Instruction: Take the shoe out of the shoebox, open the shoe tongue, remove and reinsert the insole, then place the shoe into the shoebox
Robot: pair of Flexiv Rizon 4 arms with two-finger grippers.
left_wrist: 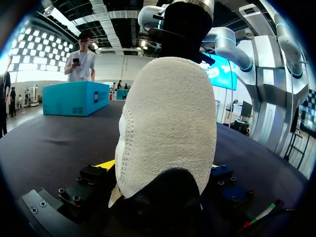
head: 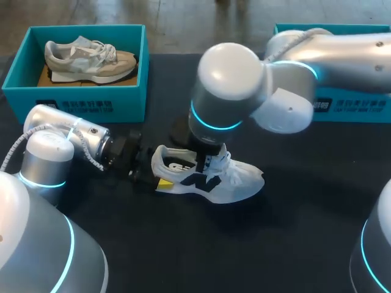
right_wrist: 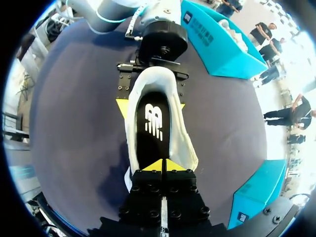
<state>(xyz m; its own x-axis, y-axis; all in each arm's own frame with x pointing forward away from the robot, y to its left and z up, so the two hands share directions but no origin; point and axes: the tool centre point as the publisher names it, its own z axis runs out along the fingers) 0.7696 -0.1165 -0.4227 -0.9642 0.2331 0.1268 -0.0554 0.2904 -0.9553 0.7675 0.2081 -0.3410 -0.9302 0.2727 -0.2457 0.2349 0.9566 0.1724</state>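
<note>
At the middle of the table (head: 293, 244), the left gripper (right_wrist: 150, 105) clamps the heel of the white shoe (head: 235, 180); the right gripper (right_wrist: 163, 167) has its jaws together over the insole (right_wrist: 154, 128).

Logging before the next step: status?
Left gripper shut on shoe at heel. Right gripper shut over the insole, hold unclear. Shoe upright on table, right gripper partly blocking its opening.

The right arm (head: 231, 85) partly hides the shoe's (head: 239, 180) opening.

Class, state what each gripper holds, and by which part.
Left gripper clamps the white shoe by its heel. Right gripper is shut over its opening; any hold unclear.
</note>
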